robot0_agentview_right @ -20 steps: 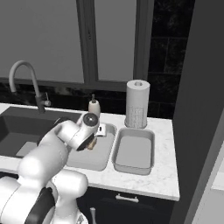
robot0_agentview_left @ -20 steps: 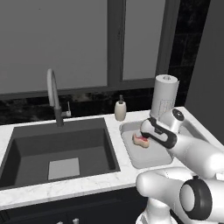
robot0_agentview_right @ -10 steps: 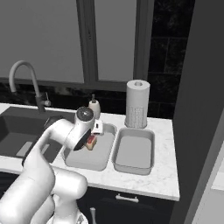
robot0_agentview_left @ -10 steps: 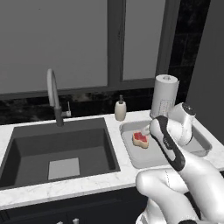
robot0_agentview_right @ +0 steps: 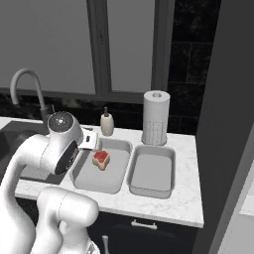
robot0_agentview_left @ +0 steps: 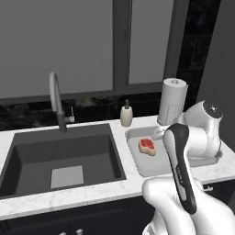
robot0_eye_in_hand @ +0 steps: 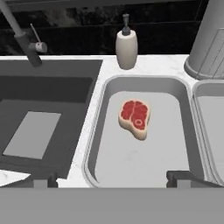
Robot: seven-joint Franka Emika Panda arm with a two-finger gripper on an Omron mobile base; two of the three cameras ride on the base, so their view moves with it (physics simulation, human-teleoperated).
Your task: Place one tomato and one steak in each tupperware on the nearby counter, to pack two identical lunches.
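Two small dark tips of the end effector (robot0_eye_in_hand: 111,179) stand wide apart at the near rim of the left container, clamped on nothing, so the arm looks done with this drop. Just past them, the shallow grey rectangular tupperware (robot0_eye_in_hand: 101,109) holds one red marbled raw steak (robot0_eye_in_hand: 135,117) lying flat near its centre, no tomato. Beside it to the right, the second grey rectangular tupperware (robot0_agentview_right: 171,176) has nothing in it. Both sit side by side on the white speckled marble-like bench (robot0_agentview_right: 187,196), right of the dark sink basin (robot0_agentview_left: 27,156). Behind: cream soap dispenser (robot0_eye_in_hand: 126,47), white paper towel roll (robot0_agentview_right: 156,118). My guess: tomatoes and second steak remain.
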